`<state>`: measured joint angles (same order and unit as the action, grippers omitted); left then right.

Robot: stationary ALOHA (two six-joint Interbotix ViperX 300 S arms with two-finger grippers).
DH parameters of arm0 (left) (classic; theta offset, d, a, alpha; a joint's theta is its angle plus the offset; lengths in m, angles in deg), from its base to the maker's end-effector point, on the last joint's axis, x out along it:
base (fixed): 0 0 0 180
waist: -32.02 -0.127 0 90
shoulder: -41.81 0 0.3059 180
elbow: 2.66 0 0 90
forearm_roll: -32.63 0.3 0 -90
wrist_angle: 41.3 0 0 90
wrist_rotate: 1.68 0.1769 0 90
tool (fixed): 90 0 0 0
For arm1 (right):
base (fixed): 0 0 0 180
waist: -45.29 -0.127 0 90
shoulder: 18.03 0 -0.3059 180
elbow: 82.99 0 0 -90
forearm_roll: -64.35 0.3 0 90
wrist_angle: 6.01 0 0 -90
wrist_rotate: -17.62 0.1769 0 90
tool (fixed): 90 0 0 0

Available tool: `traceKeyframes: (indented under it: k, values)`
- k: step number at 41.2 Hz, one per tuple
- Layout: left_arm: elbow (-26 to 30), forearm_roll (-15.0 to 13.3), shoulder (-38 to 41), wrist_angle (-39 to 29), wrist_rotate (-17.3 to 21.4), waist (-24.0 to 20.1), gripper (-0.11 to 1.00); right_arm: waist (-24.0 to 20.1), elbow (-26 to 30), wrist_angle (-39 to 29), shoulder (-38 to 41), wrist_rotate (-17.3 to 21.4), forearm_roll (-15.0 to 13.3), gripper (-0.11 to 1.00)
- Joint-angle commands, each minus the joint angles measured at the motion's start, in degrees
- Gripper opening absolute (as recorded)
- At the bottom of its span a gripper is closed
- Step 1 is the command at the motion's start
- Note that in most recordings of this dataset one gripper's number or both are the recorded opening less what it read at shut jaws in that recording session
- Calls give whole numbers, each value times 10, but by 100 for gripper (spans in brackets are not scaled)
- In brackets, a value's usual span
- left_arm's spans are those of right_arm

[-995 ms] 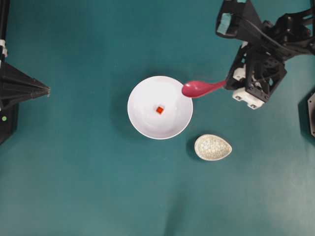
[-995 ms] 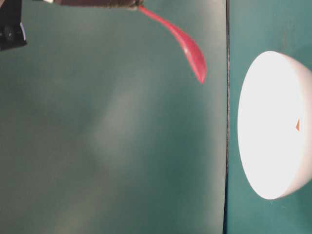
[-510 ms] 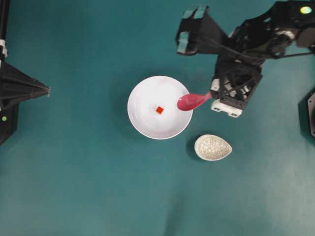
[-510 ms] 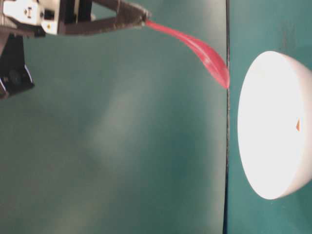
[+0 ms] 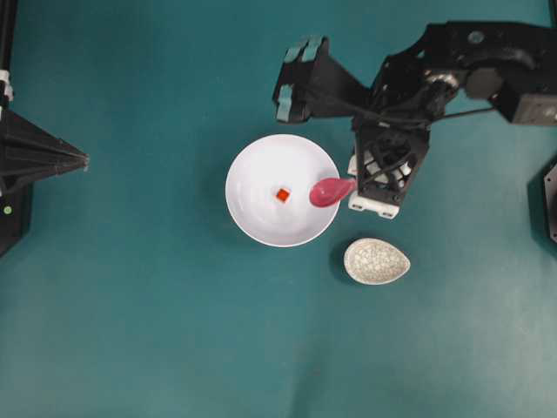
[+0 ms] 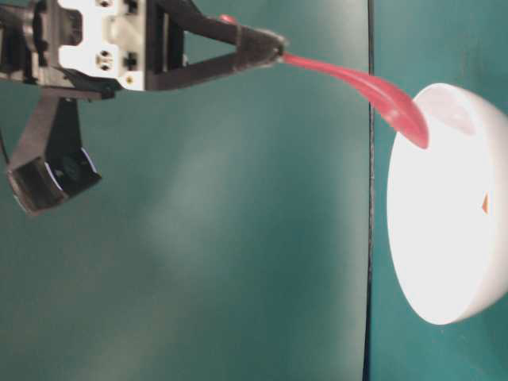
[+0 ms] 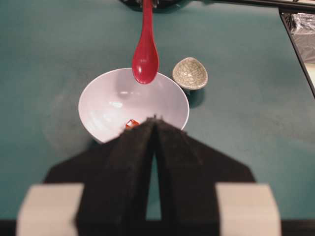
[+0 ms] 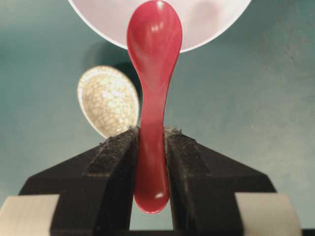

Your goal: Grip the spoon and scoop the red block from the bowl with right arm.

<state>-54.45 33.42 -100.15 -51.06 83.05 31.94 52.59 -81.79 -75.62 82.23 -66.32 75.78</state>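
Right hand: the black two-fingered right hand [image 8: 151, 147] pinches the handle of the glossy magenta-pink soup spoon [image 5: 329, 191], scoop pointing out and down toward the bowl.
Left hand: the black left hand [image 7: 154, 129] sits parked at the table's edge, fingers pressed together, holding nothing.
Spoon position: scoop hangs over the near rim of the large round white bowl [image 5: 252, 218], not yet down on its floor.
Red block: the tiny red-orange cube [image 5: 282, 195] rests near the bowl's centre, just beside the scoop tip but apart from it.
Step in hand: likely lowering the scoop into the bowl ahead of the scoop.
Doing it well: probably slide the tip low along the bowl's floor, under the cube, then level the scoop before lifting.
Risk: the cube may skid away; the small speckled beige egg-shaped dish [image 5: 376, 261] stands near the right arm [image 5: 452, 65] on the teal table [image 5: 157, 348].
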Motion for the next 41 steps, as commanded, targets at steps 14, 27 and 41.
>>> traceKeyframes:
  k: [14, 27, 41]
  values:
    - [18, 2, 3, 3, 1, 0, 0, -8, 24, 41, 25, -12, -1, 24]
    - [18, 2, 3, 3, 1, 0, 0, -11, 24, 53, 54, -12, -11, 24]
    - [18, 2, 3, -10, 1, 0, 0, -11, 24, 73, 71, -12, -27, 24]
